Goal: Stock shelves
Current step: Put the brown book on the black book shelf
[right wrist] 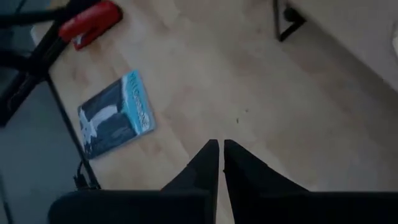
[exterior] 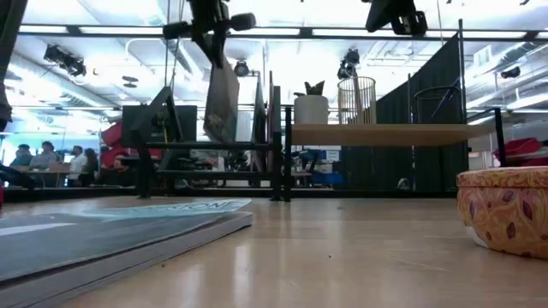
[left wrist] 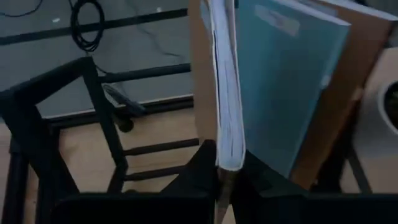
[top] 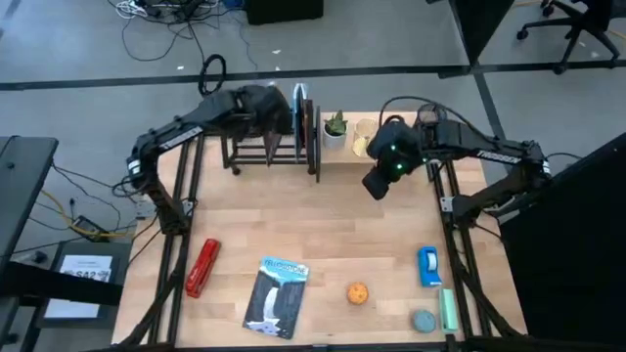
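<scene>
My left gripper (left wrist: 224,169) is shut on a thin book (exterior: 221,103) and holds it over the black rack (top: 256,149) at the table's far left. Other books (top: 305,122) stand upright at the rack's right end; one has a teal cover (left wrist: 286,81). The wooden plank shelf (exterior: 385,133) to the right carries a potted plant (top: 335,127) and a wire basket (exterior: 357,99). My right gripper (right wrist: 219,154) hangs shut above the bare tabletop, in front of that shelf, with nothing in it. My left gripper pinches the thin book's upper edge (left wrist: 222,163) between its two fingers, coming from above and pointing down. The book hangs below the fingers, slightly tilted, white page edges (left wrist: 225,112) toward the camera. Its lower end (exterior: 223,137) is level with the rack's upper bar; whether it touches is unclear.
Near the front edge lie a red stapler (top: 202,266), a flat book (top: 277,293), an orange patterned box, a blue object (top: 428,264), a green stick (top: 448,308) and a round tin (top: 423,320). The middle of the table (top: 323,215) is bare wood.
</scene>
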Tool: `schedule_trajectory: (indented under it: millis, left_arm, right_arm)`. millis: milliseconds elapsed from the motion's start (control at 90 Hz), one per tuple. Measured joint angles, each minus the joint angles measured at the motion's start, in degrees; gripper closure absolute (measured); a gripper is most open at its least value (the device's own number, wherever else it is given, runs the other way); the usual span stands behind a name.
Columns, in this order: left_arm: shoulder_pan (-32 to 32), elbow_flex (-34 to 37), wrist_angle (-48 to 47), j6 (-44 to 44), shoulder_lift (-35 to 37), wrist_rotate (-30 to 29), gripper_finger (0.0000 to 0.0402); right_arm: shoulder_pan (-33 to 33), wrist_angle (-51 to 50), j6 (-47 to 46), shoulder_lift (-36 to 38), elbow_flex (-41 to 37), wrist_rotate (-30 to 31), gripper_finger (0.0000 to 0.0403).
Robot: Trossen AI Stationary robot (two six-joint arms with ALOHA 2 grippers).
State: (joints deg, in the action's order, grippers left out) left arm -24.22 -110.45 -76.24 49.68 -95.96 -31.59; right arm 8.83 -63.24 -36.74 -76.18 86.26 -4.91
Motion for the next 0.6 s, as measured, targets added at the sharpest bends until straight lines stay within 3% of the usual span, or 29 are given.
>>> schedule_trajectory:
  millis: [133,333,600]
  left_arm:
    - [-1.9,0.0,2.5,-3.0,-1.5,0.5,0.0401]
    - [-3.8,0.0,6.6,-4.7,-2.8,5.8,0.0402]
    - [-4.8,-0.1,8.5,-4.7,-5.0,6.9,0.0401]
  right_arm:
    - [0.8,1.7,-3.4,0.0,0.0,0.8,0.0403]
    - [0.8,2.2,-5.7,0.0,0.0,2.3,0.0403]
    - [0.8,2.7,-6.8,0.0,0.0,2.6,0.0403]
